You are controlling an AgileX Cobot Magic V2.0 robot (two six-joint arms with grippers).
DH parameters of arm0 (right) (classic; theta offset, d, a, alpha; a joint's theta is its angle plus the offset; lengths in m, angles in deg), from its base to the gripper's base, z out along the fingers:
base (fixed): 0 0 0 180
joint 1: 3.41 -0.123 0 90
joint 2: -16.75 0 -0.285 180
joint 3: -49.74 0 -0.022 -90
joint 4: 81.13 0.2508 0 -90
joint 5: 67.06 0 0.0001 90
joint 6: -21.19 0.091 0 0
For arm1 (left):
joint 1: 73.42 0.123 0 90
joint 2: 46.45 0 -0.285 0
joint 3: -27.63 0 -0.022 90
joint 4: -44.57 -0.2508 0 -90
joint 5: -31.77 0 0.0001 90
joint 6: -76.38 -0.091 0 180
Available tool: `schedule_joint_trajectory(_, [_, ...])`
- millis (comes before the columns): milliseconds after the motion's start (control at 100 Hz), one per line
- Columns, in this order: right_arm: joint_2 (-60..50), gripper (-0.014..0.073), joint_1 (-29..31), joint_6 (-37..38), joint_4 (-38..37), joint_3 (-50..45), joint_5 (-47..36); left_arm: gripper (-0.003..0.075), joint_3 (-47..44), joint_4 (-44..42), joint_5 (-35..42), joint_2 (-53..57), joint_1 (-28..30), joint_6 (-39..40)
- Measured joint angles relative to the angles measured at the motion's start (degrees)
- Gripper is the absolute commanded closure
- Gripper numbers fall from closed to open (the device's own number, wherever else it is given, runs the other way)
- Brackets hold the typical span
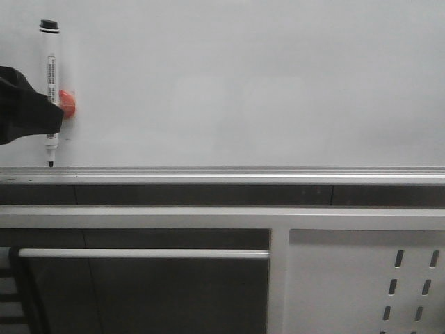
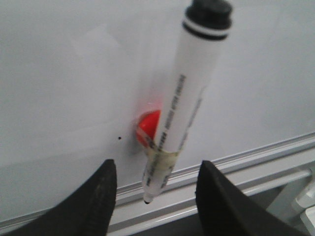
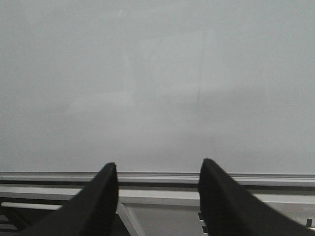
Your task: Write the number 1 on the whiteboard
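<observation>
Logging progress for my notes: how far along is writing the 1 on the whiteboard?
Nothing looks written: the whiteboard shows no stroke in any view. The marker pen hangs against the board on a red holder, tip down near the bottom rail. The left gripper has its jaws open either side of the pen, not gripping. Grasping and writing remain. The right gripper is open and holds nothing.

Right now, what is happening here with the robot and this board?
The left gripper is open, its fingers on either side of a white marker pen that hangs on the whiteboard, tip down, by a red holder. It has not gripped the pen. The right gripper is open too and faces a bare part of the board. No stroke for the number 1 is visible yet.
</observation>
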Motion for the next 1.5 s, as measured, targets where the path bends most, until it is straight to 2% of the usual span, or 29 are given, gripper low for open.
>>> schedule_joint_trajectory(140, [0.0,0.0256,0.0,0.0,0.0,0.0,0.0,0.0374,0.0,2.1,3.3,-2.1,0.0,0.8])
schedule_joint_trajectory(510, [0.0,0.0256,0.0,0.0,-0.1,0.0,0.0,0.0374,0.0,2.5,4.1,-4.9,-0.8,2.6])
schedule_joint_trajectory(820, [0.0,0.0256,0.0,0.0,-0.1,0.0,0.0,0.0374,1.0,-4.3,4.2,-6.0,-1.1,3.1])
schedule_joint_trajectory(1210, [0.0,0.0256,0.0,0.0,-0.1,0.0,0.0,0.0377,1.1,-4.9,7.1,-11.5,-1.3,3.1])
schedule_joint_trajectory(1310, [0.0,0.0256,0.0,0.0,-0.1,0.0,0.0,0.0407,1.1,-5.0,7.7,-11.7,-1.4,3.1])
schedule_joint_trajectory(1500, [0.0,0.0256,0.0,0.0,-0.1,0.0,0.0,0.0512,1.0,-4.8,8.3,-11.8,-1.5,3.1])
